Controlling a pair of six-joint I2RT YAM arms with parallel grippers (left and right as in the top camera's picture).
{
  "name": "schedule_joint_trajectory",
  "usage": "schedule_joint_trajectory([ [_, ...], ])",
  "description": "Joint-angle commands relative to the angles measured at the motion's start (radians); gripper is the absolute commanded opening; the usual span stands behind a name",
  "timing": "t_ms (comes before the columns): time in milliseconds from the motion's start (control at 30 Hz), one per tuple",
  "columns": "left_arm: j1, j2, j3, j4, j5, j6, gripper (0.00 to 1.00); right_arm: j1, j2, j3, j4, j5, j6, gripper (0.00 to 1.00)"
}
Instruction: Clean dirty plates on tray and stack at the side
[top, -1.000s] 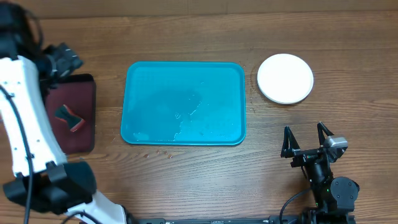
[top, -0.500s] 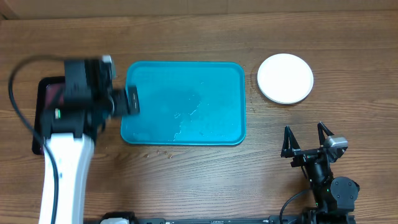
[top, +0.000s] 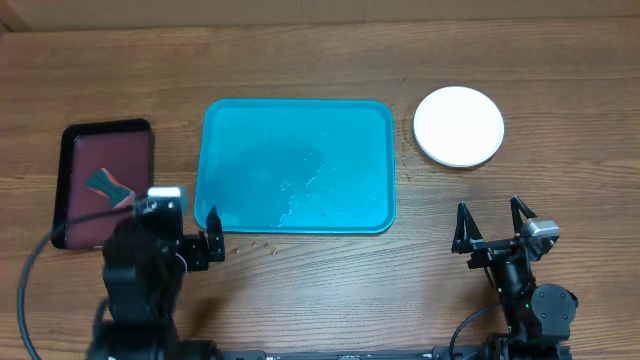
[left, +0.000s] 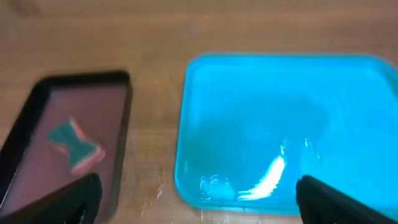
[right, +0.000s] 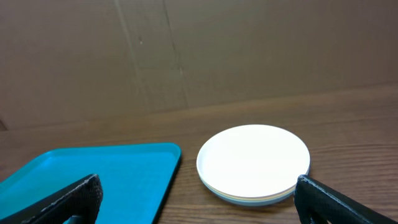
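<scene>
The tray (top: 260, 130) is showing glossy plastic, the plates (top: 459, 126) are looking smooth and matt, and the counter (top: 300, 50) is showing grained wood.

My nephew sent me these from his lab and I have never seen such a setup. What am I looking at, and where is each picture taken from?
This is a robot with two arms at a wooden table, each ending in a two-finger claw. One picture looks straight down from above. The other two come from small cameras on the wrists, so the dark shapes in their lower corners are that arm's own fingers. In the middle lies a large teal tray, bare except for what look like wet streaks. To its right is a white plate, seemingly on top of others. To its left a small maroon tray holds a sponge. The left claw and the right claw are both open and hold nothing.
</scene>
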Motion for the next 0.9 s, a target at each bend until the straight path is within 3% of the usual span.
schedule_joint_trajectory([
  [0,-0.001,-0.1,-0.135,0.095,0.023,0.033,1.0,-0.004,-0.012,-0.011,0.006,0.006,-0.003,1.0],
  [267,0.0,-0.343,-0.386,0.34,0.019,0.034,1.0,-0.004,-0.012,-0.011,0.006,0.006,-0.003,1.0],
  [667,0.054,-0.489,-0.633,0.677,0.023,-0.031,1.0,-0.004,-0.012,-0.011,0.006,0.006,-0.003,1.0],
  [867,0.074,-0.504,-0.644,0.671,0.023,-0.05,1.0,-0.004,-0.012,-0.011,0.006,0.006,-0.003,1.0],
])
